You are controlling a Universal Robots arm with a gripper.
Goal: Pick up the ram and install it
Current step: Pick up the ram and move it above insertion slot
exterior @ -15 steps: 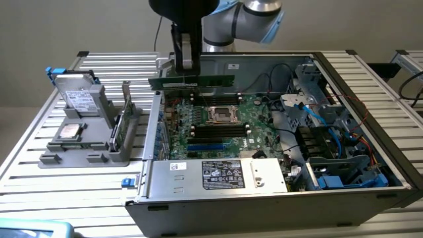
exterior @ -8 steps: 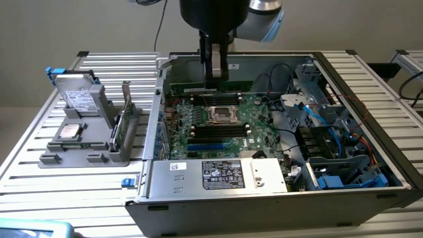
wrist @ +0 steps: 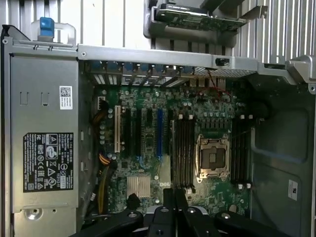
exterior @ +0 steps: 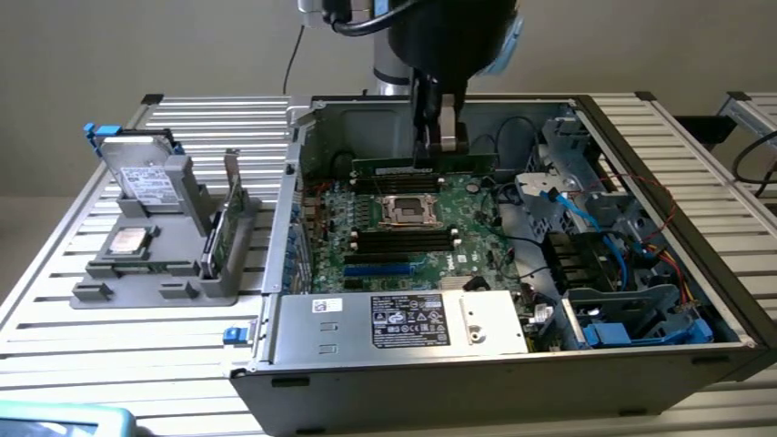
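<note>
Exterior view: fingers [exterior: 447,135] clamp the ram [exterior: 388,167] above the far slots [exterior: 391,185]; installing needs it square over one.

No wording can be read. Power supply [wrist: 29,89]: black label [wrist: 48,161] with white print and small marks, too small to make out. White sticker [wrist: 65,97] above it carries a square code. Case wall [wrist: 281,148]: small white sticker [wrist: 293,189], unreadable.

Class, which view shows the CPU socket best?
The wrist view: the CPU socket faces the camera squarely, unobstructed. The exterior view shows it slanted, near the gripper holding the ram.
</note>
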